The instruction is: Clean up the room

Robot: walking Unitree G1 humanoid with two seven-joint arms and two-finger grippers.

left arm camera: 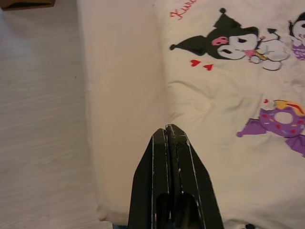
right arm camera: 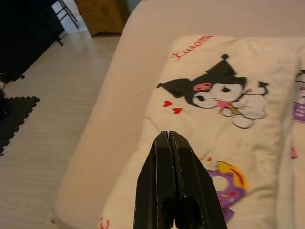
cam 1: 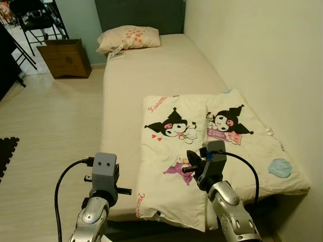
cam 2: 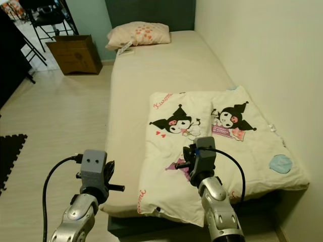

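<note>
Left eye view: left hand [left arm camera: 169,138] raised over the bed's [cam 1: 151,75] near left edge, fingers pressed together, holding nothing. Right hand [right arm camera: 169,143] raised above the folded cartoon-print blanket [cam 1: 217,146], fingers likewise closed and empty. Blanket lies on the bed's near right half, pillow [cam 1: 128,38] at the head.
</note>
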